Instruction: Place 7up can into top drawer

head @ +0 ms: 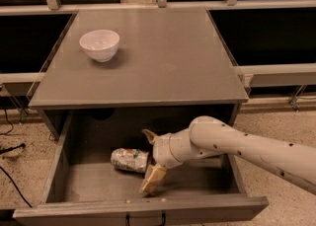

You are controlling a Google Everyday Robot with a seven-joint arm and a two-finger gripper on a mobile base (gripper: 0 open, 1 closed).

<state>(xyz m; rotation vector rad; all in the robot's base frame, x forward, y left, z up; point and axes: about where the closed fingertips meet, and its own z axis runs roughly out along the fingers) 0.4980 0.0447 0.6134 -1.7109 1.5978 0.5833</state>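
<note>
- Evidently, in the camera view, the placing step is near its end: the 7up can [129, 160] lies on its side on the floor of the open top drawer [55, 173], at about the middle of it.
- At the can's 3 o'clock end sits the gripper [149, 161], spread wide, with one of its fingers [153, 178] pointing toward 6 o'clock and the other toward 12. I cannot tell whether either one touches the can.
- From 4 o'clock the arm [247, 146] reaches in over the drawer's right wall.
- On the cabinet top [163, 62], at 10 o'clock, stands a white bowl [99, 45], well apart from all this.
- Next, I judge, the gripper must draw back toward 3 o'clock and lift clear without nudging the can, which could roll.
</note>
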